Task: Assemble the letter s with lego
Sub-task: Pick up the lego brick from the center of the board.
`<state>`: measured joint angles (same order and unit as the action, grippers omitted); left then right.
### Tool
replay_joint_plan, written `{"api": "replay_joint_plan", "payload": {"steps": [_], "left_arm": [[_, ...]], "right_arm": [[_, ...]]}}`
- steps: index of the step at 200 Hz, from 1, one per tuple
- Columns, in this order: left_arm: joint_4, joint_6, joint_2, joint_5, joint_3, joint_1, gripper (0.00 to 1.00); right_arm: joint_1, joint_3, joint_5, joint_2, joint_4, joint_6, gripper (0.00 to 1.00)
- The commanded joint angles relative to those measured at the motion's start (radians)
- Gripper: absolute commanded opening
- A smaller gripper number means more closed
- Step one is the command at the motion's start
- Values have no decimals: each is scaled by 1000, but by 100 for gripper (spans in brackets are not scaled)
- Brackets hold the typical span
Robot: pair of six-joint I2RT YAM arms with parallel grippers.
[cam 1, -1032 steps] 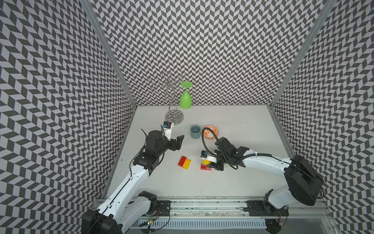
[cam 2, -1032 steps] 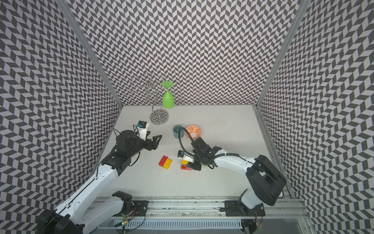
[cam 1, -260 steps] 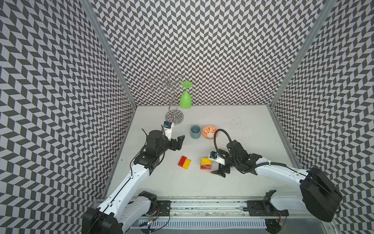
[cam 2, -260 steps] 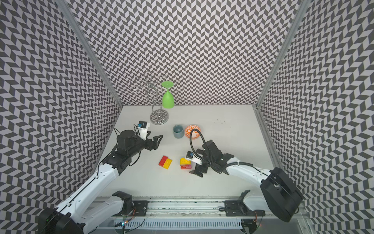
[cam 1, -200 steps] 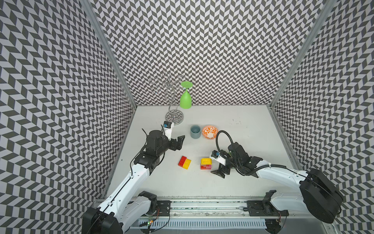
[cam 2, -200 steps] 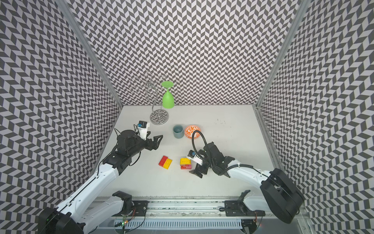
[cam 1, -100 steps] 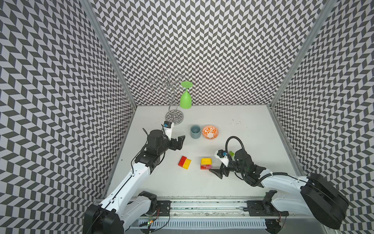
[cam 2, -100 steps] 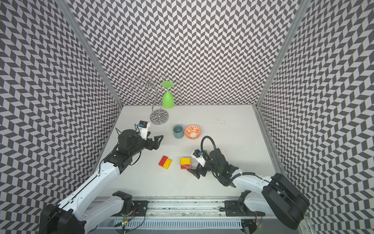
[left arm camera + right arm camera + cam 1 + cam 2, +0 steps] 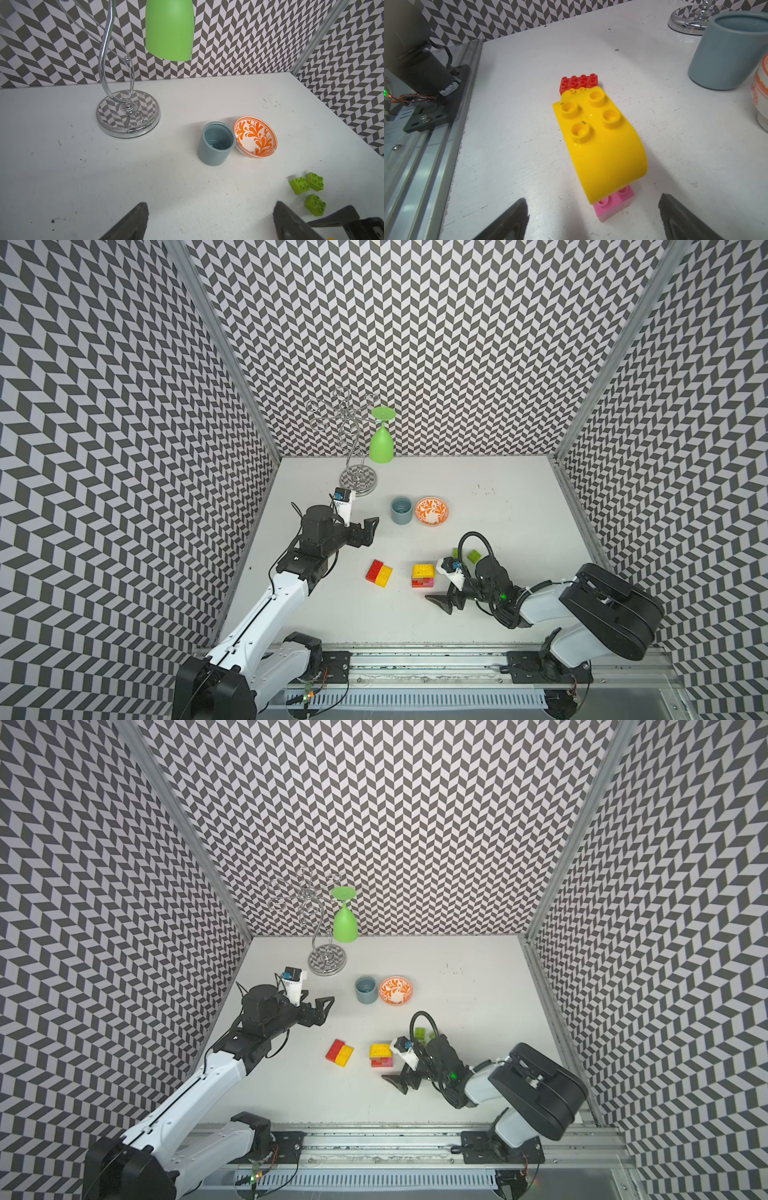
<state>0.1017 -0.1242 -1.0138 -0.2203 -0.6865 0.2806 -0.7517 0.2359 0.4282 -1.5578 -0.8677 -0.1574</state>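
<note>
A joined lego stack [image 9: 423,576] [image 9: 381,1056] stands mid-table, a yellow brick [image 9: 598,133] on pink [image 9: 614,202] and red ones. Left of it lies a red-and-yellow pair [image 9: 379,573] [image 9: 340,1053]. Three lime green bricks [image 9: 299,185] [image 9: 472,556] lie behind my right arm, partly hidden in both top views. My right gripper [image 9: 444,597] [image 9: 401,1078] [image 9: 592,200] hangs open and empty just front-right of the stack, facing it. My left gripper [image 9: 371,531] [image 9: 324,1013] [image 9: 210,205] is open and empty at the left, above bare table.
A blue-grey cup [image 9: 401,510] and an orange-patterned bowl [image 9: 432,511] stand side by side behind the bricks. A chrome stand [image 9: 358,480] at the back left carries an upside-down green glass [image 9: 381,443]. Patterned walls close three sides; a metal rail [image 9: 415,659] runs along the front.
My right arm has drawn back from the stack toward the front right, gripper open; the stack stays on the table. The left arm has barely moved.
</note>
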Motion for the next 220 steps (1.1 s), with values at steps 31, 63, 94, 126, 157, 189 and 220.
{"api": "replay_joint_plan", "payload": {"steps": [31, 63, 94, 126, 157, 189, 220], "left_arm": [[-35, 2, 6, -30, -13, -9, 94], [-32, 2, 7, -28, -11, -9, 94], [-34, 1, 9, -28, -13, -11, 94], [-33, 2, 12, -27, -11, -11, 94], [-32, 5, 13, -27, -10, -12, 94], [-33, 6, 13, -27, -9, -11, 94], [-36, 3, 12, -33, -10, -12, 94]], "right_arm": [[-20, -56, 76, -145, -306, 0, 95], [-24, -65, 58, -183, -363, 7, 94], [-23, -45, -4, -203, -382, -7, 97], [-24, 22, 11, -241, -367, -23, 97], [-40, 41, 45, -264, -365, -14, 92], [-66, 7, 57, -256, -380, 9, 81], [-89, -58, 20, -272, -445, 40, 75]]}}
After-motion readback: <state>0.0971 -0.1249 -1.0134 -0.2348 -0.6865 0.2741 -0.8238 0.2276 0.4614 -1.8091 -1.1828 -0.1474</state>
